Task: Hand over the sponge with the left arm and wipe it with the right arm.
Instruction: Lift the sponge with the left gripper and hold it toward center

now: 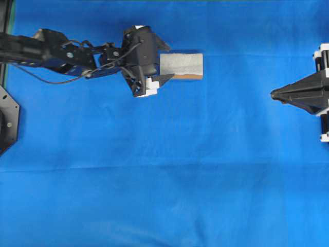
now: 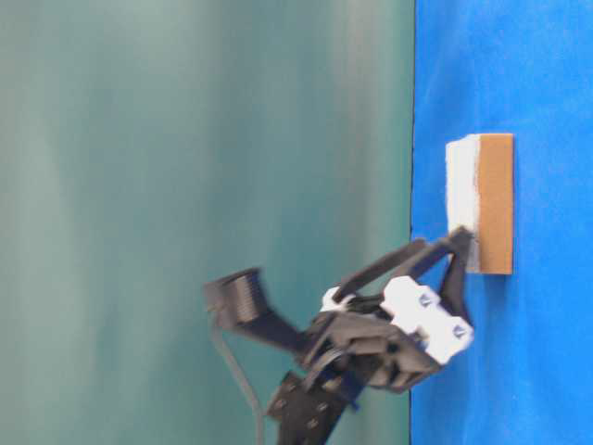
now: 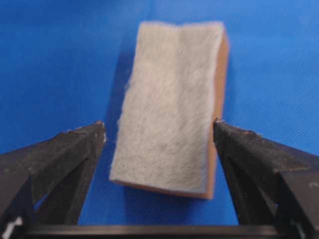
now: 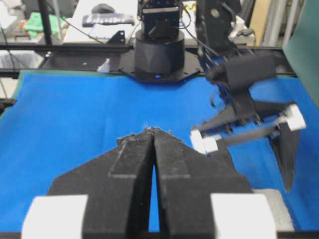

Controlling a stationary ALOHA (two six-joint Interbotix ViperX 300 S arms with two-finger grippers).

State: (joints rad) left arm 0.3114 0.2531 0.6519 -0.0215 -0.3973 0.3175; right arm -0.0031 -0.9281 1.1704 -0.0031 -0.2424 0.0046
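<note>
Left pincer (image 1: 167,65) sits spread wide around the sponge (image 1: 181,64), nothing grabbed yet, so handover and wiping both remain.

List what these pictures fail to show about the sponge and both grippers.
- Sponge: its underside is hidden against the cloth; the right wrist view crops it at the bottom edge.
- Left gripper: contact with the sponge's sides is unclear, blurred.
- Right gripper: its arm is cut off by the overhead view's edge.
</note>
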